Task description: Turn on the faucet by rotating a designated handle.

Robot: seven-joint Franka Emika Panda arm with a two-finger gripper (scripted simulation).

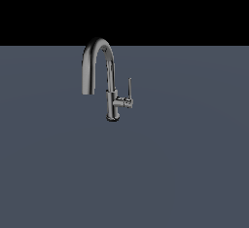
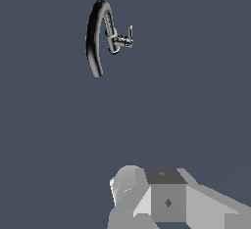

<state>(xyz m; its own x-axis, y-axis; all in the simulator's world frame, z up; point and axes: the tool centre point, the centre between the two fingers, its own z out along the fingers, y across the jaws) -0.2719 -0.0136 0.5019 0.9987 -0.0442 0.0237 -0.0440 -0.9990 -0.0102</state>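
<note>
1 faucet (image 1: 111,83) stands upright on the grey counter (image 1: 185,173), its handle (image 1: 129,87) pointing up on the exterior view's right side of the body, free for approach. Pincer (image 2: 147,198) sits well apart from it; its fingers are unseen, so spread or pressed together cannot be told.

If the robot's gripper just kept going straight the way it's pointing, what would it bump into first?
Probably just the plain grey floor. The gripper is only partly visible in the wrist view, and the faucet with its handle sits well off; depth is hard to judge.
</note>
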